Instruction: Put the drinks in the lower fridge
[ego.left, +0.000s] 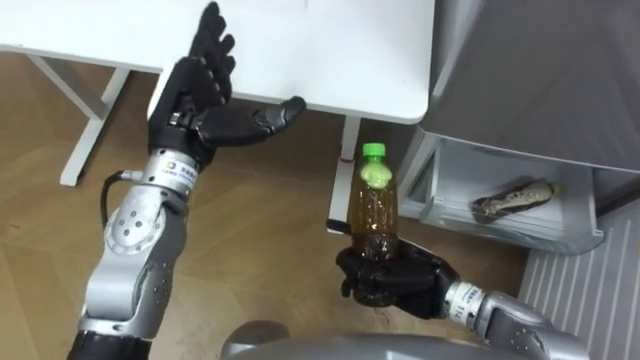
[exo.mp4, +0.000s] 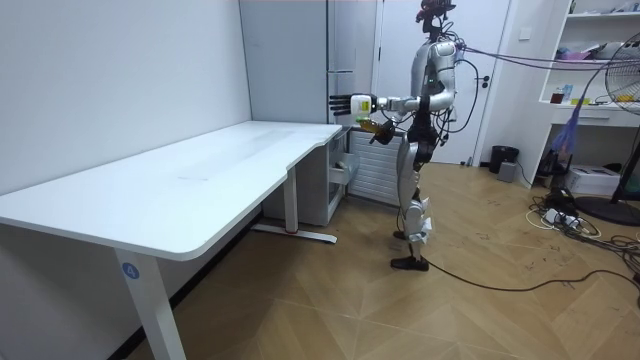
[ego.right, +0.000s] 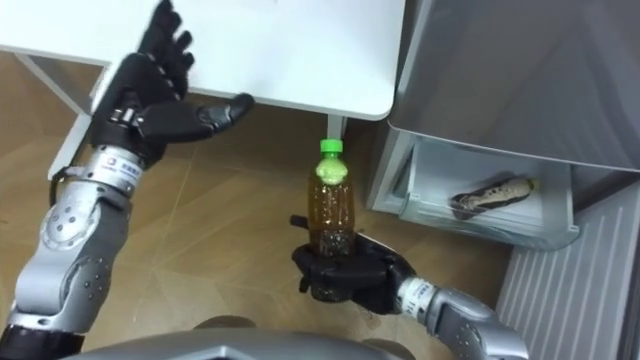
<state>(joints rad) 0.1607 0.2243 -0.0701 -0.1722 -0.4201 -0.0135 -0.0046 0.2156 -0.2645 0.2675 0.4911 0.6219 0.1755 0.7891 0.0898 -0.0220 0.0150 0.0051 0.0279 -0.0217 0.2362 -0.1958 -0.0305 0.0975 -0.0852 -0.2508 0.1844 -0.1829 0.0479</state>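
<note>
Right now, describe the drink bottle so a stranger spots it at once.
Find the corner of the white desk beside the grey fridge. In front of it the robot's right hand holds a bottle upright by its base. Its amber drink and green cap match nothing nearby.

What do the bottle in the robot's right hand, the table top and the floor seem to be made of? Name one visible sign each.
The bottle in the right hand looks like clear glossy plastic: amber drink shows through, green screw cap. The table top is smooth matt white, probably laminated board. The floor is wood or wood-look laminate: plank seams and grain.
</note>
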